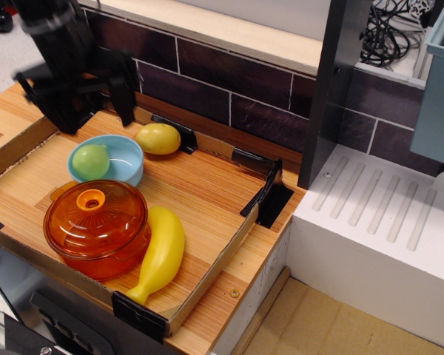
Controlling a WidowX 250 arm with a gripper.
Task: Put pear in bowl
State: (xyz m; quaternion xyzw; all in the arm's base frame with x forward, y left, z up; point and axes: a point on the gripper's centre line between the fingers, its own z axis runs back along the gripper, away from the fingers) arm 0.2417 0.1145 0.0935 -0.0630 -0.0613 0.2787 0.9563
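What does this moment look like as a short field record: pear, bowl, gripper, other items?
pear: lying inside the bowl, left part
bowl: light blue, upright, in the tray behind the orange pot
gripper: above the bowl, jaws apart, holding nothing, blurred
orange pot: lid on
lemon: right of the bowl
banana: right of the pot
task state: pear in bowl
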